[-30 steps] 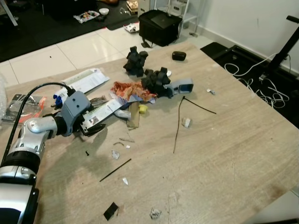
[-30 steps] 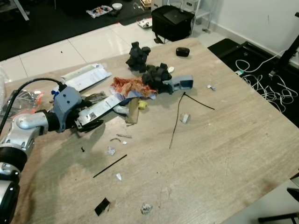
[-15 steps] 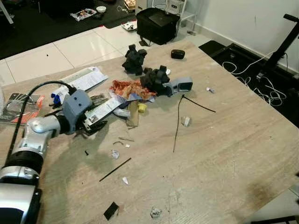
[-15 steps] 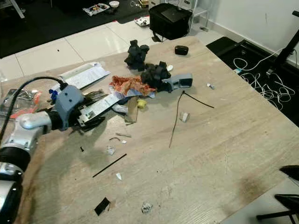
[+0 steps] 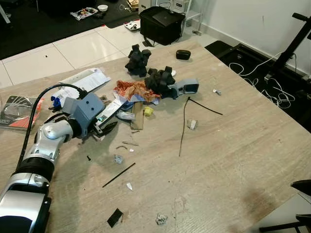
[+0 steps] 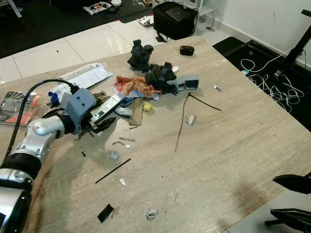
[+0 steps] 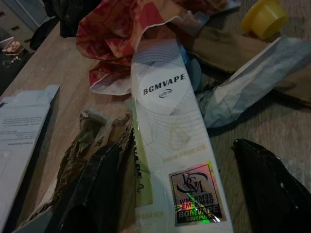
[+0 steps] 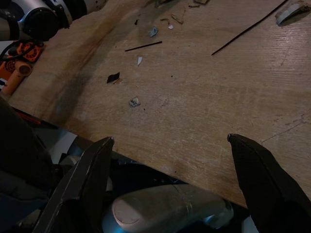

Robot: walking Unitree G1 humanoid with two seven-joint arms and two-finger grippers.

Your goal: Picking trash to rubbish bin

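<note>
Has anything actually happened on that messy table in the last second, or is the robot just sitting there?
Very little. The left gripper has kept its jaws open around the long white vape box, not yet closed on it; the arm has shifted only slightly. The right gripper has come into view at the table's near right corner, jaws open. The picture shifted because the head camera moved. The orange wrapper and black foam lumps stayed put.

Long white vape box (image 7: 170, 145) in the trash pile

The box lies flat on the wooden table, between the two black fingers (image 7: 97, 189) of the left gripper (image 5: 103, 130). It says BGMVAPE and has a shiny sticker. Its far end points to about 1 o'clock, toward a crumpled red wrapper (image 5: 131, 90).
</note>
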